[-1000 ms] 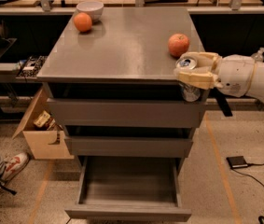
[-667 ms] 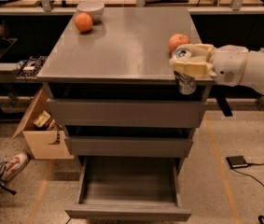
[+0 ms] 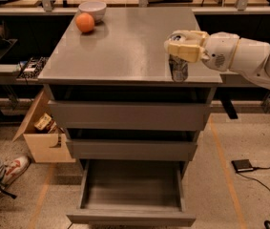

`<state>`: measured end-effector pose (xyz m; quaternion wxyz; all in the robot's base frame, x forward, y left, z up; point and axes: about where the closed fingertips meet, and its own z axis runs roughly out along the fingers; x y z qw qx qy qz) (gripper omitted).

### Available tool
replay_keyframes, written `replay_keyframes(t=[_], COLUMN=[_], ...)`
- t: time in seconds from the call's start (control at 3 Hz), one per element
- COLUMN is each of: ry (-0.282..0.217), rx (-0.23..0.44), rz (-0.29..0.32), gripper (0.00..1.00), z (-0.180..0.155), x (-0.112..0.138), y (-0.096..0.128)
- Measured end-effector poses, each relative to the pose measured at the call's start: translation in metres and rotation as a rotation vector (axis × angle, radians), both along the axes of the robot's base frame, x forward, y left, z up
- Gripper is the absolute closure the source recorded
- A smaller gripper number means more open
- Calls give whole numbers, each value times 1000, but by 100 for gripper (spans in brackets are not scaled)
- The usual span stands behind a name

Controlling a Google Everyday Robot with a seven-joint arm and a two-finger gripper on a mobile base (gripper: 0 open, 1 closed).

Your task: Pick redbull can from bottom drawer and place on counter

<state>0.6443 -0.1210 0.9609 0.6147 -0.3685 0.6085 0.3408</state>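
Observation:
My gripper (image 3: 181,46), cream-coloured on a white arm coming in from the right, is shut on the top of the redbull can (image 3: 178,70). The slim silvery can stands upright at the counter's (image 3: 125,44) front right corner; I cannot tell whether its base touches the surface. The bottom drawer (image 3: 132,191) is pulled out below and shows nothing inside. The two wider drawers above it are shut or nearly shut.
An orange (image 3: 85,22) and a white bowl (image 3: 92,8) sit at the counter's back left. A cluttered workbench runs behind. An open cardboard box (image 3: 41,133) and a person's shoe (image 3: 9,170) are on the floor at left; a foot pedal (image 3: 243,165) with a cable at right.
My gripper has carried the can left and inward, from beside the counter's right edge to over its front right corner. The apple near the right edge is now hidden behind the gripper.

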Motion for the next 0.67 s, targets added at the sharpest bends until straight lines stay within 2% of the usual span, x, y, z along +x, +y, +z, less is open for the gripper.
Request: replay_keyframes(t=[0.33,0.67], ry=[-8,-10], rx=[55,65], rz=[-4,2], gripper=[100,100], z=[8,9], x=[22,33], y=[12,24])
